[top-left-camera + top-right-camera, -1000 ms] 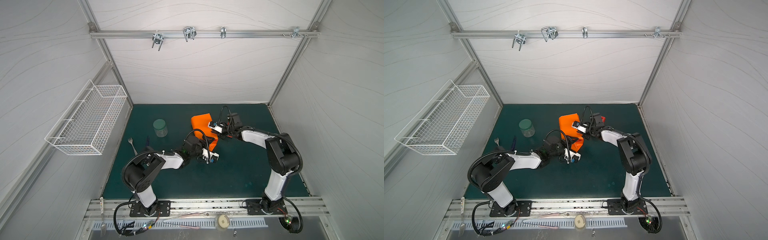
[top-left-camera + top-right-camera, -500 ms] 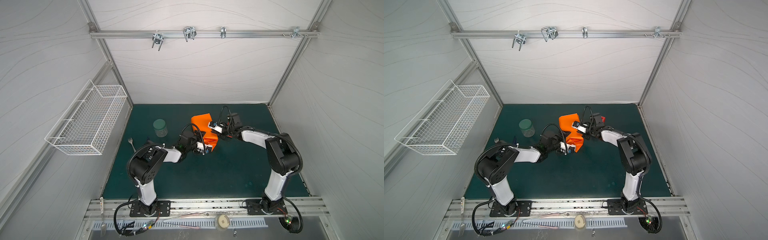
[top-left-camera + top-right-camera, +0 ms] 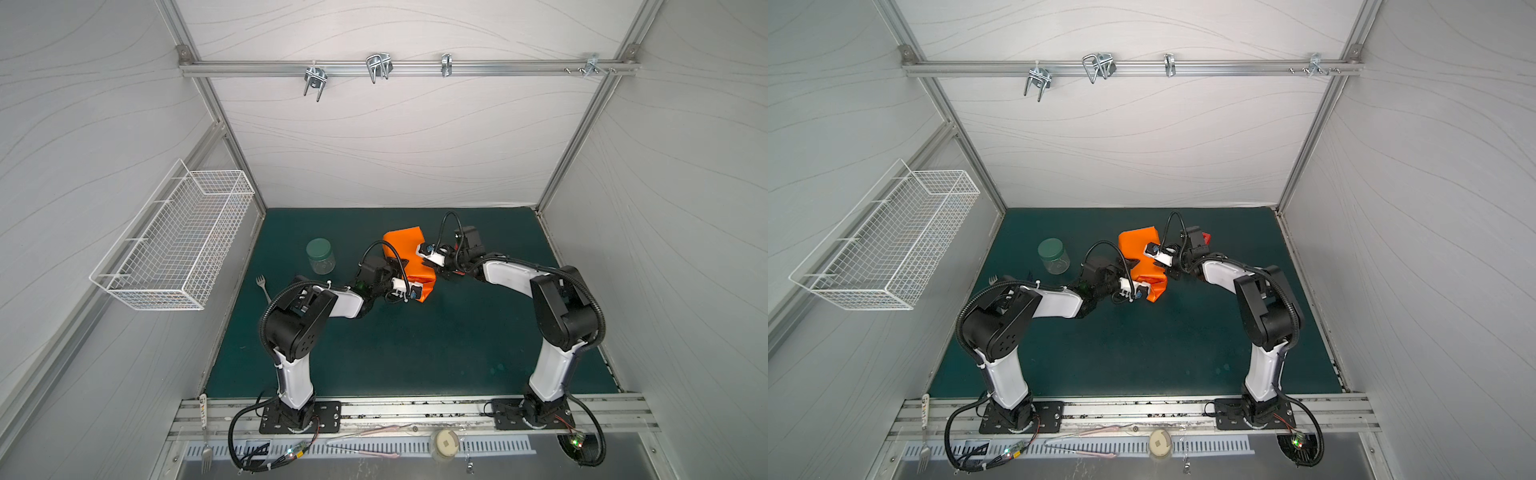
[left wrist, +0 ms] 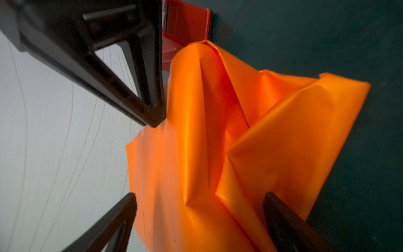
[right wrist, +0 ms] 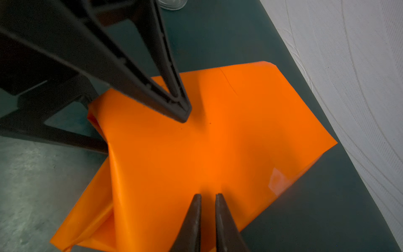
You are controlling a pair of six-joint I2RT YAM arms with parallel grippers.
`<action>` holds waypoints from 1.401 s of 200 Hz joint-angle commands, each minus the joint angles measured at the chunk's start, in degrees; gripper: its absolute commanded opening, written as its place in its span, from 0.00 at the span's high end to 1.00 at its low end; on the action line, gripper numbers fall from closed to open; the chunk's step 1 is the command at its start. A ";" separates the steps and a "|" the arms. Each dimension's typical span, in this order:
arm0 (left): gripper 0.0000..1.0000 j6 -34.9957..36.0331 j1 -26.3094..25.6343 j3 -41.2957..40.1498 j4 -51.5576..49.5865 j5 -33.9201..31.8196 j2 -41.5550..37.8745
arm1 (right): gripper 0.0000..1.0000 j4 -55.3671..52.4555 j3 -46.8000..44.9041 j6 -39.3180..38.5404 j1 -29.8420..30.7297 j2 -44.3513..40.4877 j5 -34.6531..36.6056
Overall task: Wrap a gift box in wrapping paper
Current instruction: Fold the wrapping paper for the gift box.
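Beneath wrapping paper [image 3: 409, 245] pinched by right end effector [image 5: 207, 196], box hidden; left end effector [image 4: 199, 196] spread.

The wrapping paper [image 3: 405, 245] is orange, the mat [image 3: 415, 345] teal.

A: What's on the mat [image 3: 415, 353]?
B: Glass jar [image 3: 320, 256] w/ green lid, fork [image 3: 263, 286] by left edge, apart.
A: Else?
B: Orange paper [image 3: 405, 245] bundle, mid-back. Red tape dispenser [image 3: 1205, 237] just beside it.
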 commanded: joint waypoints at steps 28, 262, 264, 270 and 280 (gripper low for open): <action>0.09 1.51 0.93 2.37 4.09 -0.86 3.53 | 0.84 -8.27 -3.14 -1.30 -0.01 1.76 2.06; 0.12 -6.18 3.91 9.46 -20.29 5.89 -1.61 | 0.83 -10.47 -1.29 -1.38 0.78 0.11 0.89; 0.12 -6.12 3.96 9.66 -20.40 5.82 -1.51 | 0.83 -10.53 -1.29 -1.39 0.78 0.16 0.91; 0.15 -6.03 4.14 10.29 -21.04 5.86 -1.14 | 0.83 -10.59 -1.29 -1.43 0.78 0.28 0.92; 0.21 -6.10 4.45 11.63 -22.99 6.04 -0.71 | 0.83 -10.51 -1.38 -1.53 0.86 0.35 0.85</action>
